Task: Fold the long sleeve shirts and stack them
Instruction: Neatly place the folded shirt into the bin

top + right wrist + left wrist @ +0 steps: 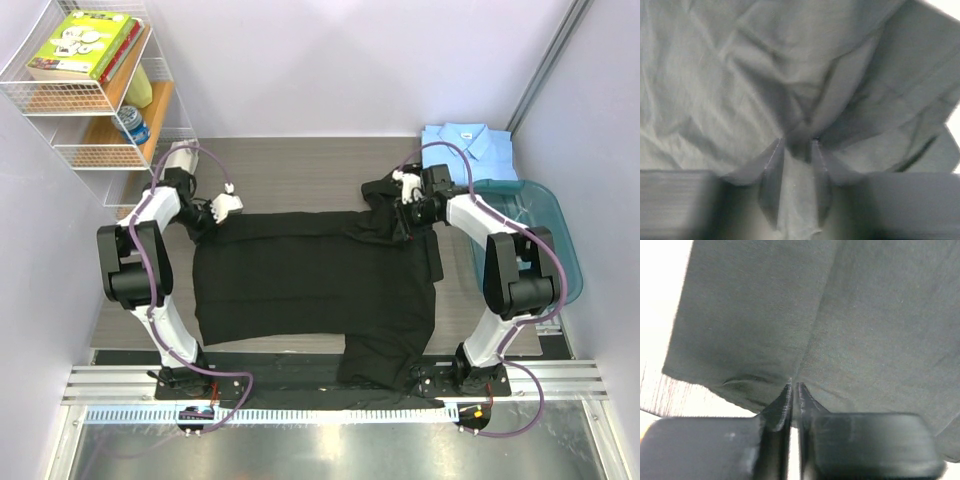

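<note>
The black shirt lies spread across the table, a sleeve hanging over the near edge. My left gripper is shut on its far left edge; in the left wrist view the fingertips pinch a thin fold of the black shirt. My right gripper is slightly open at bunched cloth at the shirt's far right corner; in the right wrist view a wad of the black shirt sits between the fingers. The light blue shirt lies folded at the far right.
A teal plastic tub stands at the right, beside the right arm. A white wire shelf with books and a can stands at the far left. The wooden table is bare behind the black shirt.
</note>
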`<action>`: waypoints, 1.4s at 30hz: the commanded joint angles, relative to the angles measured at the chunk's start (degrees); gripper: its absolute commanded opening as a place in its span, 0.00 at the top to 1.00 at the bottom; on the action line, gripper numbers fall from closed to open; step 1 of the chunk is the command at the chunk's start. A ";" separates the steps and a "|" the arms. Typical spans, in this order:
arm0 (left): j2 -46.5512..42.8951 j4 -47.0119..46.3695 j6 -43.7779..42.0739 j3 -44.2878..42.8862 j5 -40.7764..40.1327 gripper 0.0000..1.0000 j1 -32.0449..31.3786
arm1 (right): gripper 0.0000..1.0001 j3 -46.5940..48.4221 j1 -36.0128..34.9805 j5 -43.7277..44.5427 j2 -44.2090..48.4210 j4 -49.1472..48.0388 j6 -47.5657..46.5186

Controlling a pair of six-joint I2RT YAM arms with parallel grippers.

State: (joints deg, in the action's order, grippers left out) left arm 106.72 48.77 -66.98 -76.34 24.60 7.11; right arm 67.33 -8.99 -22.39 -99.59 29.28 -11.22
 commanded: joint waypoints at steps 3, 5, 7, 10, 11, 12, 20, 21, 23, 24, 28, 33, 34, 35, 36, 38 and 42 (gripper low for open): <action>-1.33 5.09 -0.88 -3.28 2.46 0.56 -0.26 | 0.41 8.83 0.02 -3.19 2.47 6.67 -5.29; -3.78 5.89 0.36 -4.43 6.31 0.46 -0.26 | 0.32 15.24 1.43 -1.35 2.91 6.85 -6.44; -5.28 5.55 3.93 -6.36 9.05 0.36 -0.35 | 0.33 20.18 3.09 1.37 -0.66 6.93 -8.02; -6.87 2.48 10.43 -8.65 13.62 0.31 -0.35 | 0.37 30.47 3.98 6.83 -7.09 7.98 -7.76; -7.31 0.90 12.47 -9.00 14.59 0.30 -0.26 | 0.37 34.93 3.98 9.10 -11.63 8.51 -7.85; -8.18 -1.73 13.97 -8.83 16.25 0.28 -0.35 | 0.38 37.06 4.07 9.82 -13.59 8.86 -7.85; -11.27 -9.75 22.51 -6.90 19.96 0.24 -0.70 | 0.39 55.52 3.72 10.70 -30.03 11.68 -4.61; -11.27 -9.75 22.68 -6.90 19.79 0.23 -0.79 | 0.38 56.93 3.72 11.31 -32.57 11.77 -3.99; -11.09 -9.75 22.77 -6.55 19.52 0.22 -0.87 | 0.38 59.83 3.72 11.67 -34.96 11.68 -3.11; -11.18 -9.75 22.77 -6.46 19.26 0.21 -0.96 | 0.38 60.37 3.46 12.10 -36.80 11.59 -2.84; -12.05 -10.10 22.60 -5.76 18.47 0.20 -1.31 | 0.36 60.73 2.93 15.26 -39.62 10.81 -2.58; -13.11 -10.63 21.98 -5.84 16.71 0.19 -2.10 | 0.33 57.57 2.84 17.29 -40.94 9.31 -1.00; -13.46 -11.15 21.81 -5.76 16.19 0.19 -2.19 | 0.33 56.87 2.67 17.12 -41.38 9.22 -0.65; -13.99 -11.42 21.89 -5.84 15.83 0.19 -2.19 | 0.34 56.51 2.58 16.86 -41.56 9.39 -0.38; -14.08 -11.59 21.81 -6.02 15.66 0.18 -2.28 | 0.43 55.99 2.40 16.59 -41.65 9.66 -0.20; -14.52 -11.95 21.98 -6.45 15.04 0.19 -2.19 | 0.58 54.84 2.05 15.28 -41.91 10.36 0.15; -14.78 -11.95 23.47 -7.51 15.65 0.18 -2.19 | 0.90 54.05 2.05 11.85 -39.90 12.38 1.20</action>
State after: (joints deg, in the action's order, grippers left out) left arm 94.65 38.96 -44.88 -82.15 39.68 5.02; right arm 123.02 -6.17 -7.14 -140.90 39.64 -11.92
